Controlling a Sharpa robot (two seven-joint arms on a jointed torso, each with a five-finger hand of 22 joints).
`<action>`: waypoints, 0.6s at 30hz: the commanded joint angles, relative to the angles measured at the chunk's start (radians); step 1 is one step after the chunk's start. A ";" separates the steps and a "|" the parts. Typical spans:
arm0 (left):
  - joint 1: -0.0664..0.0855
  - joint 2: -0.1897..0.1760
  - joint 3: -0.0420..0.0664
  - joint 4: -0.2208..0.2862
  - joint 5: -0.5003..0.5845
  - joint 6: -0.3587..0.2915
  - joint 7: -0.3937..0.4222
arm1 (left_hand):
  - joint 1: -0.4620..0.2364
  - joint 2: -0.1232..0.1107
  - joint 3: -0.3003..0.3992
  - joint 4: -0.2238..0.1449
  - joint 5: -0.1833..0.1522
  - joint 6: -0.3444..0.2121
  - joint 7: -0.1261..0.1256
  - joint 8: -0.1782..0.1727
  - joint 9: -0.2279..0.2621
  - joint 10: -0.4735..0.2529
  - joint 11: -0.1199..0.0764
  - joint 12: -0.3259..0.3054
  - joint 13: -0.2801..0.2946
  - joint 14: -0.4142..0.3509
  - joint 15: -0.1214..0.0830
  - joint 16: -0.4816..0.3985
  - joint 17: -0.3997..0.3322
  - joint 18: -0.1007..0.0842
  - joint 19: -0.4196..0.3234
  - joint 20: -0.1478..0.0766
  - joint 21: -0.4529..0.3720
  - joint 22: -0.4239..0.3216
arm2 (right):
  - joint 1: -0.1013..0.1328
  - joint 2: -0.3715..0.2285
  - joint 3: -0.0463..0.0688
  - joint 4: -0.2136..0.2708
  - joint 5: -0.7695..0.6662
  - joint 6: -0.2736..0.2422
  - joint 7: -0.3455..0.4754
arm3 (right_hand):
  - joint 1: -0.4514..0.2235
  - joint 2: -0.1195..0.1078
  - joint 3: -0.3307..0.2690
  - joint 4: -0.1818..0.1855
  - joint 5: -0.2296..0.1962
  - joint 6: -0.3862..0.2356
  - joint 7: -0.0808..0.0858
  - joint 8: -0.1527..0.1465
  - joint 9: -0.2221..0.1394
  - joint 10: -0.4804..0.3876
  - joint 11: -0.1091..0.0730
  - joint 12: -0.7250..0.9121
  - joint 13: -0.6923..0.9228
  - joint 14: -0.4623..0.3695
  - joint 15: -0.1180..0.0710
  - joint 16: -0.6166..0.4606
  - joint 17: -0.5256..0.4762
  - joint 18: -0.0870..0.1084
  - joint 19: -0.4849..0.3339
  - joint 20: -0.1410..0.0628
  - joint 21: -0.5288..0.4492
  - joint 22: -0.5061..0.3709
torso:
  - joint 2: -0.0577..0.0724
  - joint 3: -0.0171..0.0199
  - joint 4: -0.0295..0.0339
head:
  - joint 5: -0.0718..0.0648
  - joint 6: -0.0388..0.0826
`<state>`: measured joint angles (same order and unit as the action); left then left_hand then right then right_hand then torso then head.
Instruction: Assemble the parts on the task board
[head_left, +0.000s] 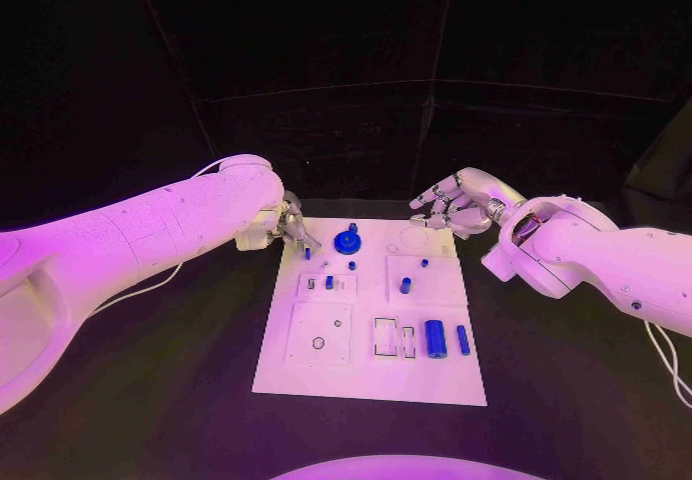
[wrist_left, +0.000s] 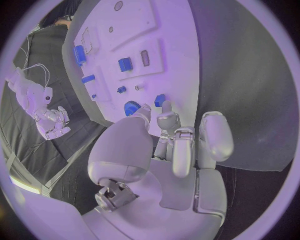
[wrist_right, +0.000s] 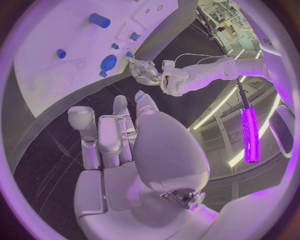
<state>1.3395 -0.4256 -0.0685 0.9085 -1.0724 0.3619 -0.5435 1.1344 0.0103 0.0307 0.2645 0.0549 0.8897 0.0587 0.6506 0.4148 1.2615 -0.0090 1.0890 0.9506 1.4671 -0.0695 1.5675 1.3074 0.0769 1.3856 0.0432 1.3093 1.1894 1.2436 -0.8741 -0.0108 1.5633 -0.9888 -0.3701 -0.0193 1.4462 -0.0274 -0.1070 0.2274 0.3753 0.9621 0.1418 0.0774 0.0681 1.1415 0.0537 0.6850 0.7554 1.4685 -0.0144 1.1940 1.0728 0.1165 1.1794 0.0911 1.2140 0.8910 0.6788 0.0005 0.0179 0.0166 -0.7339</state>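
Head view: the task board (head_left: 369, 375) was seen part-assembled; a round blue part (head_left: 346, 241) stood just beside the left hand (head_left: 287, 226), loose cylinders (head_left: 436, 338) lay well apart. Both hands, the right hand (head_left: 451, 208) included, were released, nothing grasped.

1. The left arm (head_left: 130, 235) reaches in across the table, wrist bent toward the middle.
2. The left hand (head_left: 281, 226) hangs low with its fingers (wrist_left: 172, 145) pointing down and gathered close together; nothing sits between them.
3. The right arm (head_left: 606, 260) comes in from the opposite side, elbow raised and forearm angled inward.
4. The right hand (head_left: 454, 205) is lifted, its fingers (wrist_right: 103, 135) loosely curled and apart, holding nothing.
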 joint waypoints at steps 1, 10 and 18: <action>0.000 0.002 0.000 -0.005 -0.006 0.015 0.009 | 0.008 0.000 0.002 -0.007 -0.002 0.006 0.003 0.002 -0.002 0.005 -0.001 0.003 -0.001 0.104 -0.001 0.003 0.263 0.007 0.007 -0.002 0.005 0.001 | 0.002 0.001 0.001 0.001 0.002 0.005 0.008 | -0.005 0.004 -0.003 0.004 0.006 0.004 0.002 0.006 0.000 -0.001 0.000 -0.001 -0.001 0.002 -0.007 -0.005 -0.001 0.018 -0.008 -0.001 -0.003 -0.001 | 0.000 0.0001 0.0001 | 0.000 -0.001; -0.002 0.004 0.000 -0.009 -0.006 0.019 0.007 | 0.013 0.002 0.003 -0.009 -0.002 0.007 0.003 0.002 -0.002 0.005 -0.001 0.004 -0.002 0.104 -0.001 0.003 0.263 0.007 0.007 -0.002 0.006 0.002 | 0.002 0.002 0.001 0.001 0.002 0.006 0.008 | -0.005 0.004 -0.003 0.004 0.006 0.004 0.002 0.006 0.000 -0.001 0.000 -0.001 -0.001 0.002 -0.007 -0.005 -0.001 0.018 -0.008 -0.001 -0.003 -0.001 | 0.000 0.0002 -0.0001 | 0.000 -0.001; -0.003 0.007 0.000 -0.009 -0.006 0.021 0.015 | 0.028 0.007 0.008 -0.017 -0.002 0.009 0.002 0.002 -0.004 0.005 -0.002 0.004 -0.002 0.104 -0.001 0.003 0.263 0.007 0.007 -0.002 0.005 0.002 | 0.002 0.003 0.001 0.001 0.002 0.005 0.009 | -0.002 0.006 -0.003 0.004 0.008 0.004 0.002 0.007 0.000 -0.001 0.000 -0.001 -0.002 0.002 -0.007 -0.006 -0.001 0.018 -0.008 -0.002 -0.005 -0.002 | 0.001 0.0006 -0.0002 | -0.002 -0.002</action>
<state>1.3356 -0.4204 -0.0686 0.8998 -1.0733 0.3707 -0.5408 1.1525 0.0180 0.0376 0.2521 0.0549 0.8934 0.0621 0.6506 0.4120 1.2614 -0.0089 1.0890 0.9494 1.4671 -0.0695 1.5675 1.3073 0.0770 1.3856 0.0432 1.3093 1.1906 1.2436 -0.8724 -0.0108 1.5628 -0.9888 -0.3692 -0.0192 1.4462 -0.0274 -0.1070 0.2274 0.3804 0.9621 0.1418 0.0774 0.0681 1.1415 0.0537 0.6850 0.7546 1.4685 -0.0143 1.1940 1.0728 0.1164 1.1794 0.0911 1.2140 0.8897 0.6791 0.0008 0.0179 0.0156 -0.7354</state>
